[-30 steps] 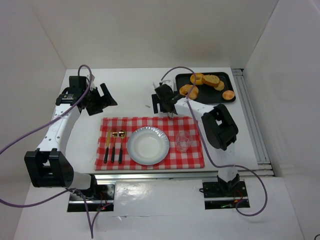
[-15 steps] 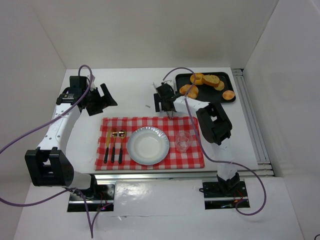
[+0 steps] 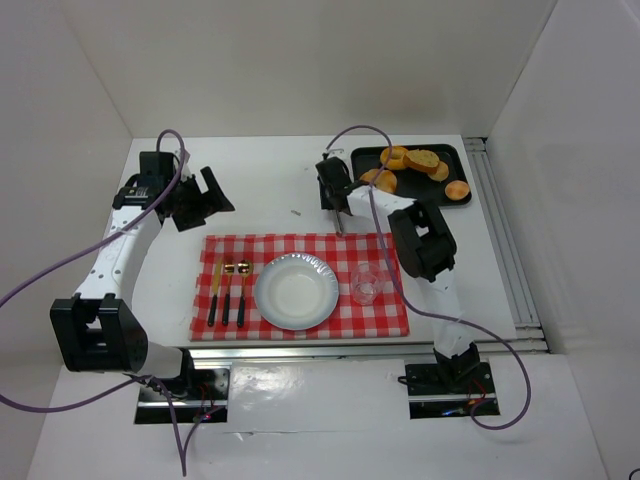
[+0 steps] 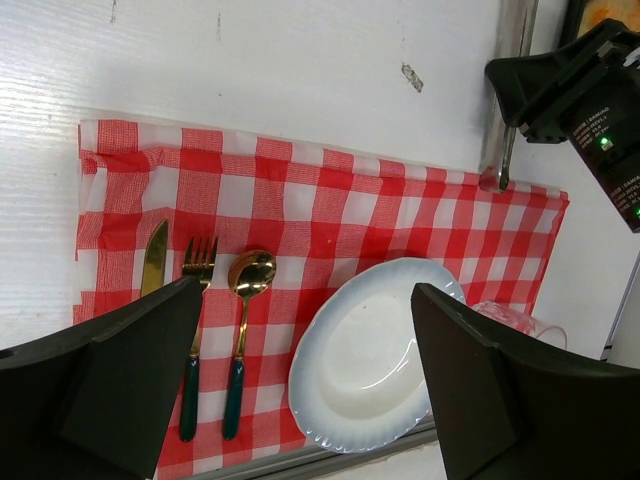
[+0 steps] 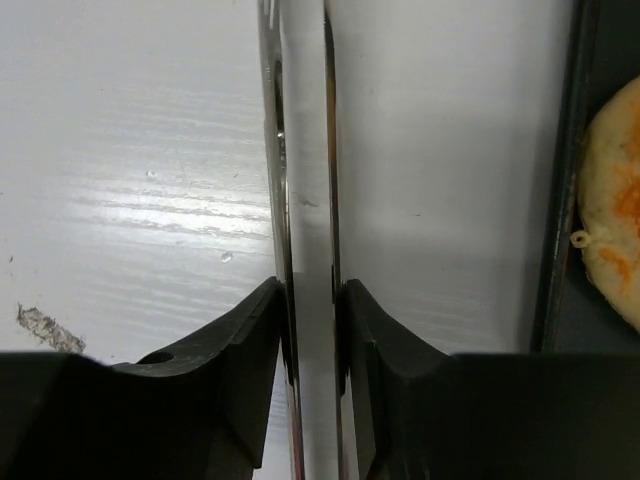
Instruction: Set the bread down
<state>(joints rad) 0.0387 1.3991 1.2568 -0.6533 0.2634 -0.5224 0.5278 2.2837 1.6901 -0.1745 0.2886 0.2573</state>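
A red checked cloth (image 3: 300, 285) lies on the white surface (image 3: 260, 180) near the arm bases. On it stand a white plate (image 3: 295, 291), with nothing in it, and a clear glass (image 3: 365, 285) just to its right. To the plate's left lie a knife (image 3: 213, 290), a fork (image 3: 227, 295) and a spoon (image 3: 241, 290), side by side with their handles toward the bases. A small crumb (image 3: 296, 212) sits on the bare surface just beyond the cloth's far edge.

The bread (image 3: 420, 158) is all in the black tray (image 3: 455, 160) at the far right corner, well apart from the plate. Several pieces are heaped along the tray's left and far sides. One round piece lies alone at its near right corner.

The right pincer (image 3: 338, 198) hangs between tray and cloth, just left of the tray's rim. It is pinching a pair of metal tongs (image 5: 300, 150), whose two blades are squeezed almost together. The tongs lie nearly level along the surface, and their joined end is at the cloth's far edge (image 4: 490, 183). Whether they touch it I cannot tell. In the right wrist view the tray rim and one piece of bread (image 5: 612, 220) show beside the blades.

The left pincer (image 3: 205, 195) is spread wide with nothing in it. It hangs beyond the cloth's far left corner.
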